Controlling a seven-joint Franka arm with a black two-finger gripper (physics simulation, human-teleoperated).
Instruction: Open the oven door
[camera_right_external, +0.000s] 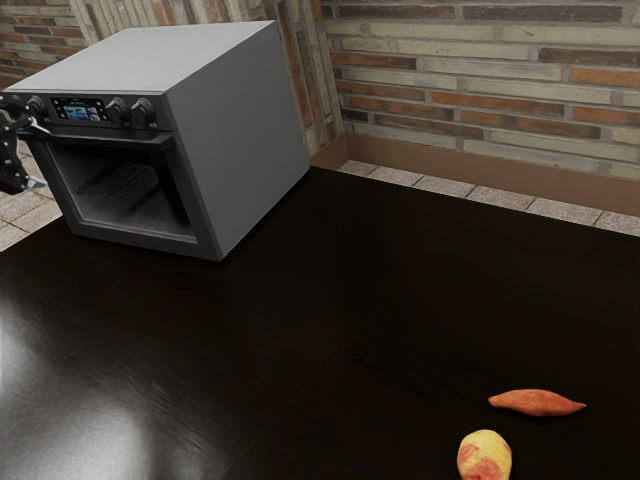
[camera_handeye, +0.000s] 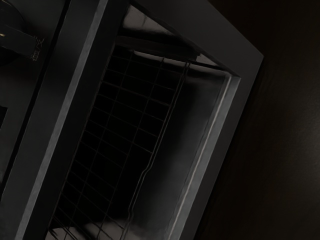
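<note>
Currently I see claw (camera_right_external: 36, 157) at exterior view's left edge, fingertips spread apart, near oven (camera_right_external: 250, 140). Door (camera_right_external: 130, 195) on oven's front, shut, handle (camera_right_external: 112, 140) along its top. Wrist view gives me rack (camera_handeye: 132, 115) behind door. Yam (camera_right_external: 537, 403) and fruit (camera_right_external: 485, 456) on table (camera_right_external: 300, 330), well apart from oven.

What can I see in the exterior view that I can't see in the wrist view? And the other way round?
Exterior view: the yellow and red fruit, the orange, pointy-ended thing, the brick wall, the floor tiles, the oven's pale top and, at the view's left edge, the gripper.

Wrist view: a close look at the rack's crossing wires, and tiny marks by a knob, too small to read.

Both: the oven door with its window, a knob and the dark table.
</note>
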